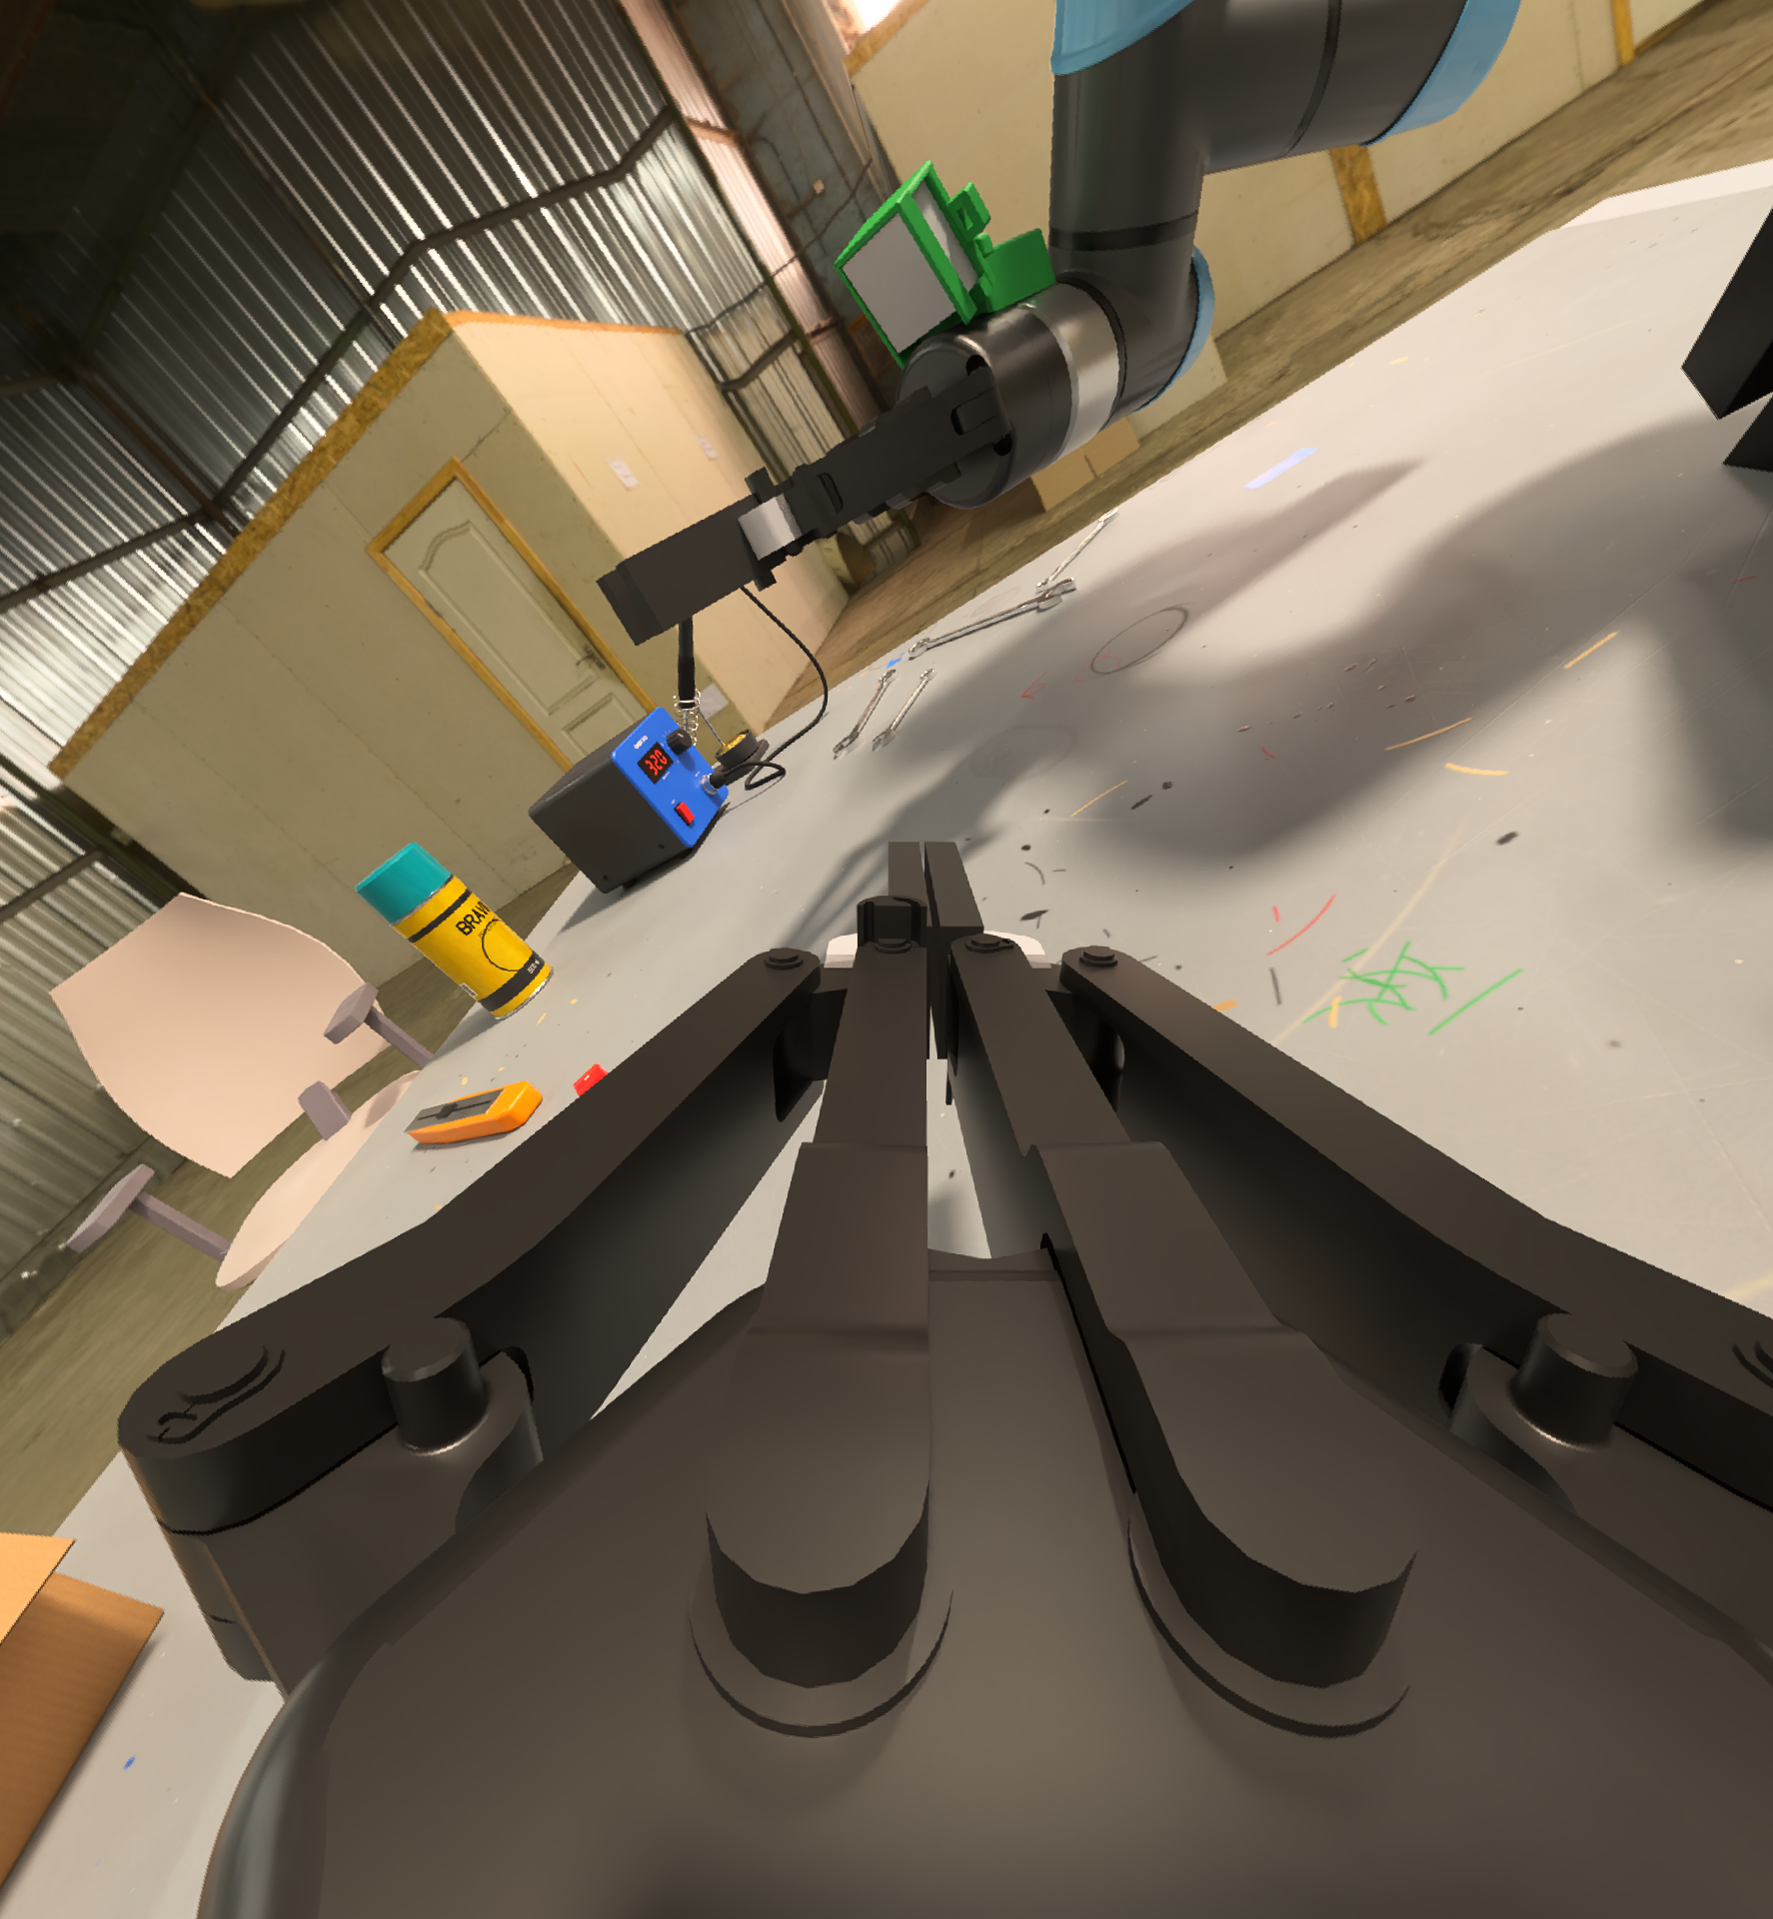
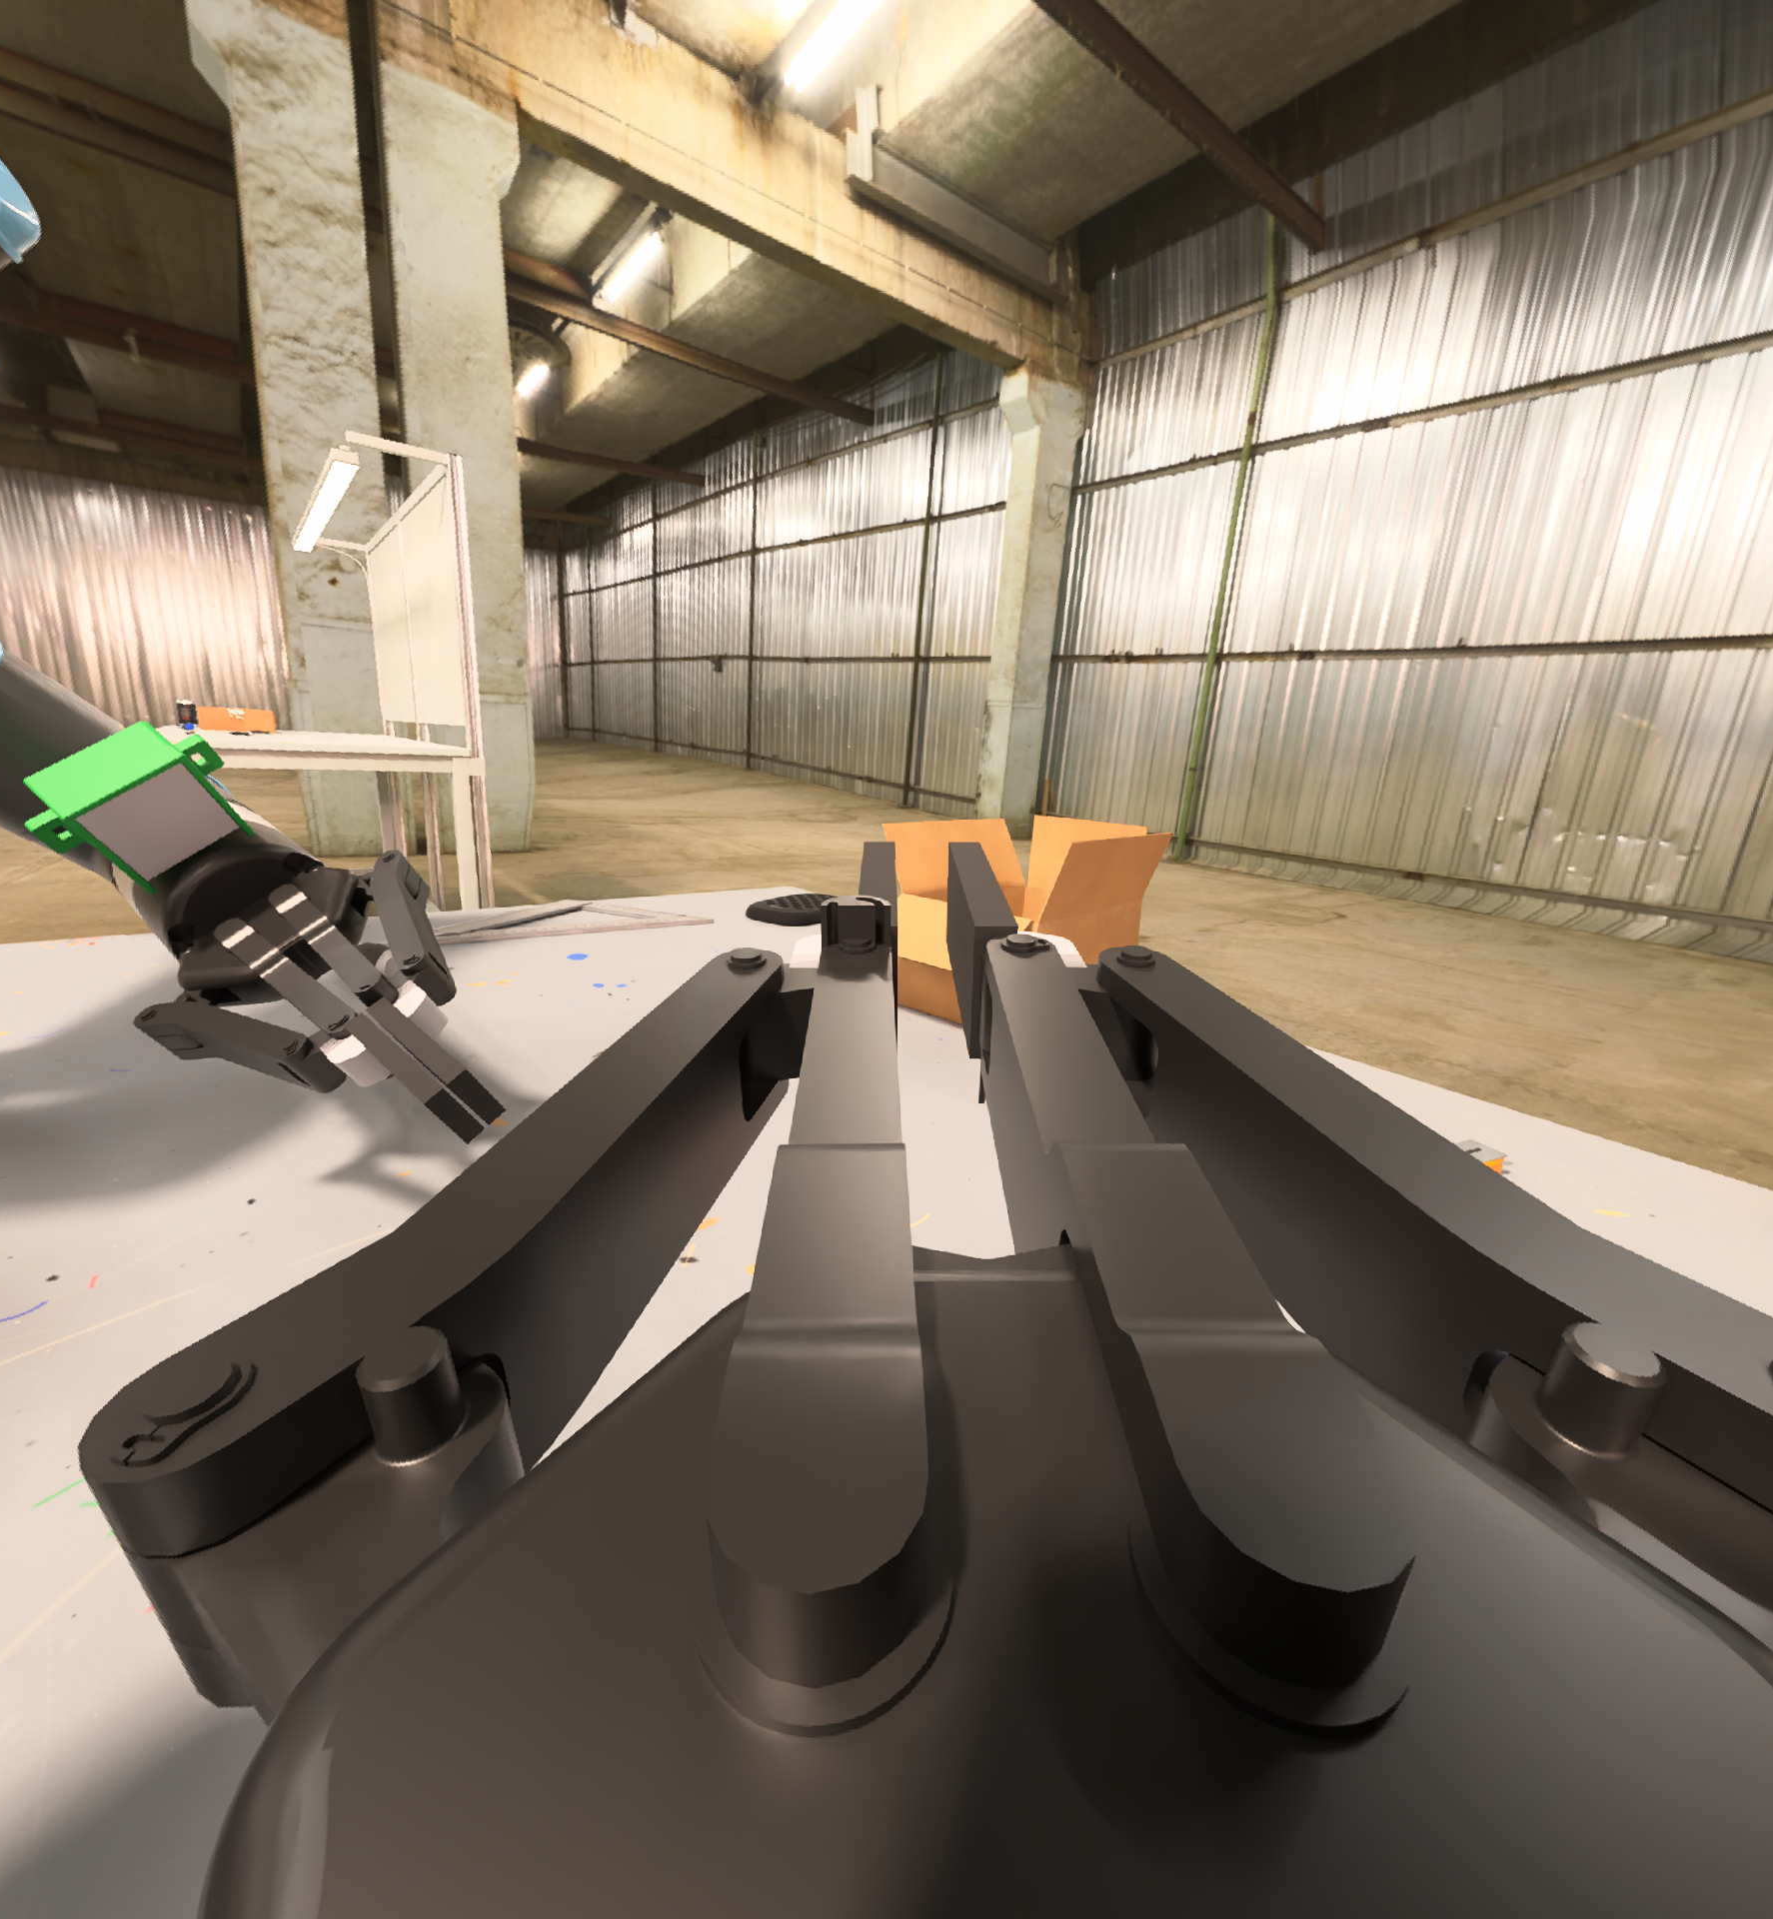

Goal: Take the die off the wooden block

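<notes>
Your left tool (image 1: 922, 867) is pinched closed above the scuffed grey surface (image 1: 1381, 1090); your right tool (image 2: 922, 877) stands narrowly parted, seemingly empty, before a cardboard box (image 2: 1054, 883).

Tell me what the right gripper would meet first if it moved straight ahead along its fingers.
Probably the open cardboard box: the right gripper points straight at it, with only bare table in between. Depth is unclear, so the line might pass over the box.

Small red die (image 1: 590, 1080) on table (image 1: 1277, 1194)
</notes>
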Robot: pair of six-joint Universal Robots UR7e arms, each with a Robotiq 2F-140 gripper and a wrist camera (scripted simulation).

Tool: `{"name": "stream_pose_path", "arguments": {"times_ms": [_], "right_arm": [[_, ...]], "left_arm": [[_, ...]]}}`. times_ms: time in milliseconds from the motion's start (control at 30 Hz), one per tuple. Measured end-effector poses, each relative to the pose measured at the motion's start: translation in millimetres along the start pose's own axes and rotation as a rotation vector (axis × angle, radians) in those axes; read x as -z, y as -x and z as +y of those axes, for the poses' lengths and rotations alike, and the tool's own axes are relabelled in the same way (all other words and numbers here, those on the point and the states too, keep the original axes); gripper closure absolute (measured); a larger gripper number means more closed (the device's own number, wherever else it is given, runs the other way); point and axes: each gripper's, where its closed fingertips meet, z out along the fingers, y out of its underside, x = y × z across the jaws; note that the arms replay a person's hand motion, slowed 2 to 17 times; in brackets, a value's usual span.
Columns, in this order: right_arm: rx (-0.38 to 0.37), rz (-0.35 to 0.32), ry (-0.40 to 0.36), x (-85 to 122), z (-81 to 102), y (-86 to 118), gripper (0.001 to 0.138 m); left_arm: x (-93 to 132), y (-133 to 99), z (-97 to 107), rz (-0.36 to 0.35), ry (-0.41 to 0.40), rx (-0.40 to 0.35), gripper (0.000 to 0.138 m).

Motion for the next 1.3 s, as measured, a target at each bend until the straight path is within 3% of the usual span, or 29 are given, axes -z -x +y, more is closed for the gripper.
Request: {"name": "stream_pose_path", "arguments": {"times_ms": [1300], "right_arm": [[-0.008,-0.001,0.01,-1.2,3.4,-0.6,0.125]], "left_arm": [[0.7,2.1,0.9,-0.013,0.005,-0.007,0.136]]}}
